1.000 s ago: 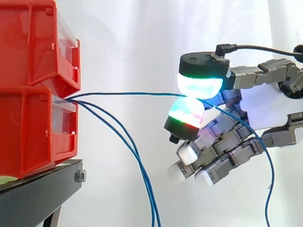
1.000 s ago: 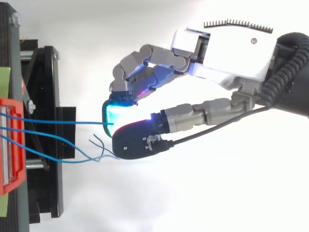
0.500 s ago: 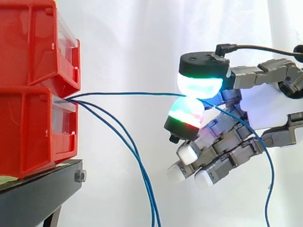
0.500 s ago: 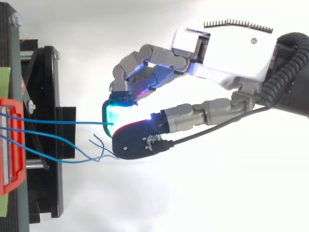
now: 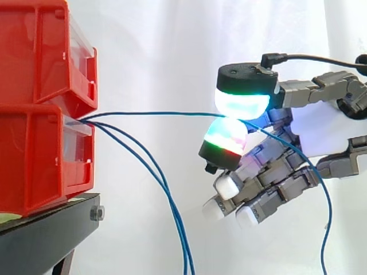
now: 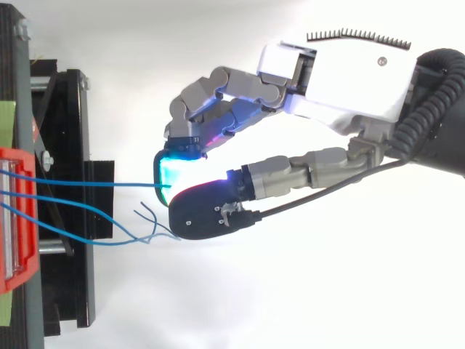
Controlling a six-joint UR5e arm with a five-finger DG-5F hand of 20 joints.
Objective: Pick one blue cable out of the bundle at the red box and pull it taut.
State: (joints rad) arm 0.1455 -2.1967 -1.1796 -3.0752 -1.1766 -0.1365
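Observation:
Three thin blue cables come out of the lower red box (image 5: 40, 160) at the left. One blue cable (image 5: 155, 114) runs nearly straight and level to my hand (image 5: 269, 154), where the thumb pad (image 5: 242, 103) and a fingertip (image 5: 226, 136) pinch it; past the pinch it loops down at the right (image 5: 328, 217). In the top view the same cable (image 6: 94, 183) stretches from the box (image 6: 16, 218) to the cyan pad of the hand (image 6: 305, 80). The two other cables (image 5: 166, 200) sag and hang down loose.
A second red bin (image 5: 46, 51) is stacked on the lower one, both on a black stand (image 5: 46, 235). A white curtain hangs behind. In the top view the loose cable ends (image 6: 145, 218) lie just left of the thumb.

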